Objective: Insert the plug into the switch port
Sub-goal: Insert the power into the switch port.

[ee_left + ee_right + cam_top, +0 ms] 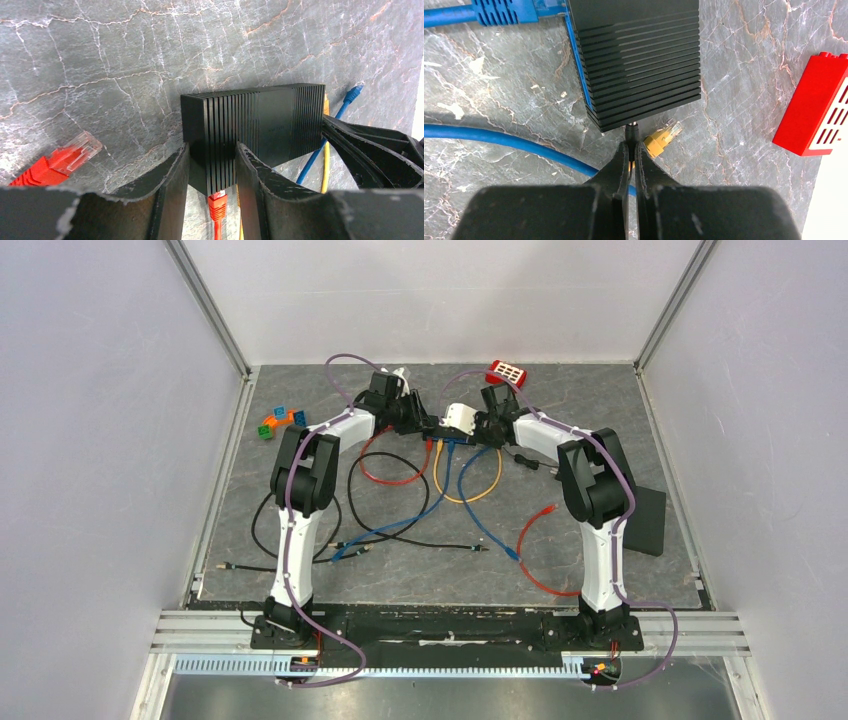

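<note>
The black ribbed switch [260, 120] lies flat on the stone-patterned mat between both arms. A thin black plug [631, 132] meets the switch [639, 55] at its near end face, and my right gripper [631, 146] is shut on it just behind that face. A red plug [217, 204] sits in a port on the switch's front. My left gripper [212, 152] holds the switch's left end between its part-open fingers [175, 175]. In the top view both grippers [425, 427] [482, 430] meet at the middle back of the mat.
A loose red plug [65, 160] lies left of the switch, and a loose yellow plug [664, 137] beside the right fingers. Blue [499, 140] and yellow cables trail from the switch. A red box [507, 373], coloured blocks [280, 422] and a black pad [645, 520] lie around.
</note>
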